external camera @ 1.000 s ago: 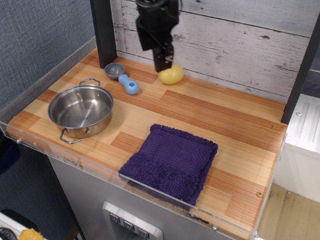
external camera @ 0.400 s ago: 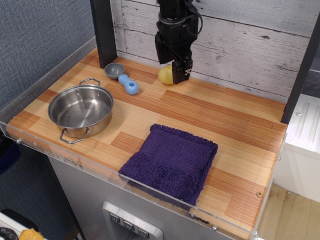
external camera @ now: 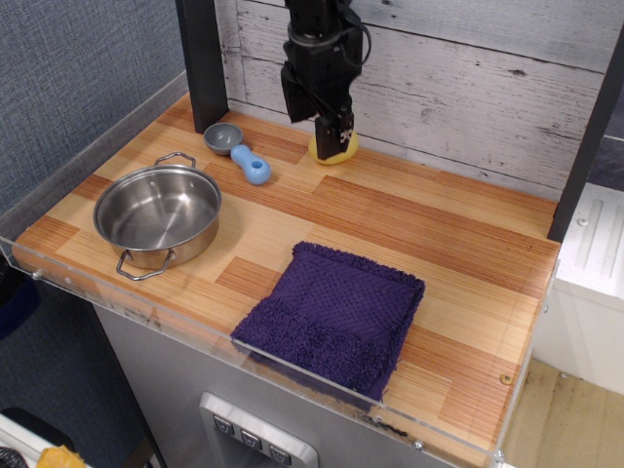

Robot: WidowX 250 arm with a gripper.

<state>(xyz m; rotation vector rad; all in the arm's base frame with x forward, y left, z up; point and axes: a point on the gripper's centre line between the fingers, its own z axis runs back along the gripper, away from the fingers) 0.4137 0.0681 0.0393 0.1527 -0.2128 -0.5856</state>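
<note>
The gripper (external camera: pixel 333 139) is sitting lower than a moment ago, coming down over the yellow object (external camera: pixel 349 148) at the back of the wooden counter (external camera: pixel 468 234), close to the plank wall. At far left a steel pot (external camera: pixel 156 210) is standing. A blue scoop (external camera: pixel 241 155) is lying behind it, left of the gripper. Whether the fingers are clasping the yellow object or merely straddling it cannot be told from here. A purple towel (external camera: pixel 336 314) is lying toward the front, well apart from the arm.
</note>
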